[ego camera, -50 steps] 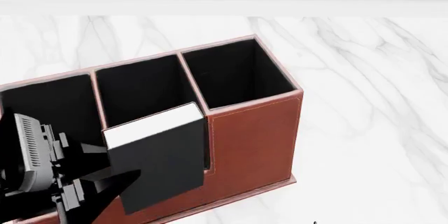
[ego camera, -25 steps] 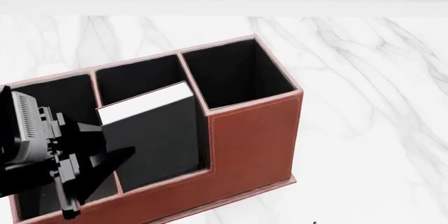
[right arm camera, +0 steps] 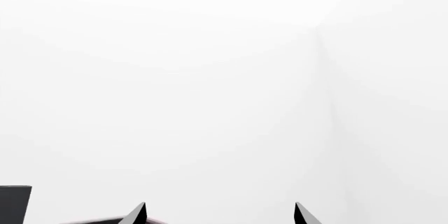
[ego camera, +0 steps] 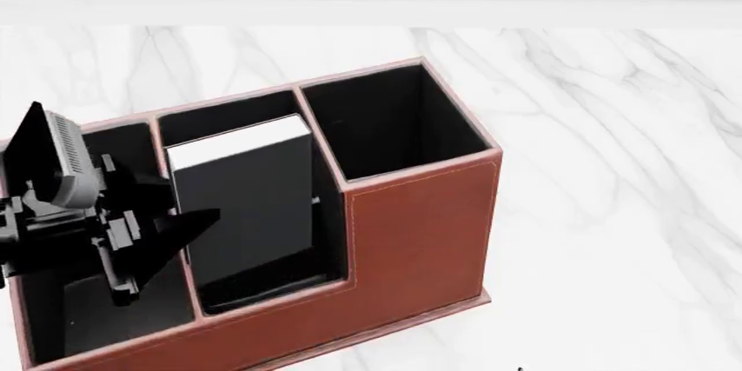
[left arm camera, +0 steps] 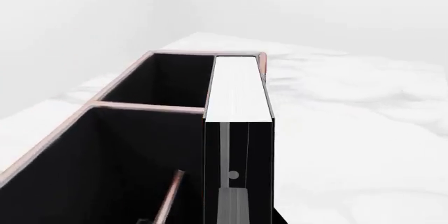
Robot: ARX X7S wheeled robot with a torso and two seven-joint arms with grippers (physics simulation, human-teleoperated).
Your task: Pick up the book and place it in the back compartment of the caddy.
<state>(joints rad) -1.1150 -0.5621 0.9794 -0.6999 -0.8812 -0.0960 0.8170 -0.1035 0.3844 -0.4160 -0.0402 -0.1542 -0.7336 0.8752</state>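
The black book [ego camera: 249,210] with white page edges is tilted, with its lower end above the split middle section of the reddish-brown caddy [ego camera: 418,232]. A stub of the thin divider [ego camera: 315,202] shows beside it. Whether it is over the back compartment I cannot tell. My left gripper [ego camera: 200,225] is shut on the book's left side. In the left wrist view the book [left arm camera: 238,129] fills the middle, with the caddy's black pockets [left arm camera: 161,82] beside it. My right gripper [right arm camera: 220,214] is open, faces blank white, and is out of the head view.
The caddy stands on a white marble table [ego camera: 603,171] with a white wall behind. Its tall end pocket [ego camera: 388,119] lies right of the book, and another pocket [ego camera: 104,301] lies under my left arm. A dark corner [right arm camera: 14,203] shows in the right wrist view.
My left gripper carried the book from in front of the low wall back over it to above the middle section. The arm rose and moved back.
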